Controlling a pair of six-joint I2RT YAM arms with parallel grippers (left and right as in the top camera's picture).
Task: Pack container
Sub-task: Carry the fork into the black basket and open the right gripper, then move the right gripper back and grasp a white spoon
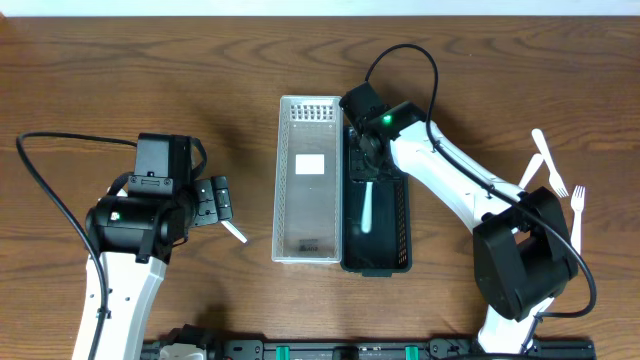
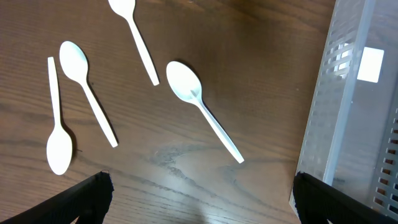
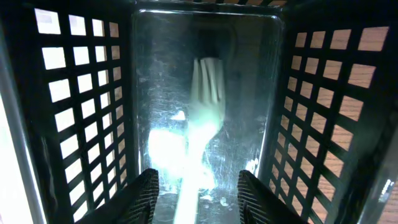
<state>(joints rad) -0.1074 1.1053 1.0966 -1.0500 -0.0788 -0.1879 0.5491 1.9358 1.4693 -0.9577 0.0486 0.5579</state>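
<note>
Right gripper (image 3: 198, 186) spread open inside the black basket (image 3: 81, 106). The fork (image 3: 205, 93) lies flat on its floor between the fingers, lengthwise. Left gripper (image 2: 199, 193) also open, hovering over a spoon (image 2: 186, 84) lying diagonal, left of the clear container (image 2: 348, 112). We'd take it left-handed.

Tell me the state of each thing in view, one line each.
Left gripper: open, empty, over the table.
Right gripper: open, down inside the black bin.
Fork: lying flat in that bin.
Clear bin: upright, no cutlery inside.
Spoons: four, loose on the table.
Spare forks: loose on the table.
</note>
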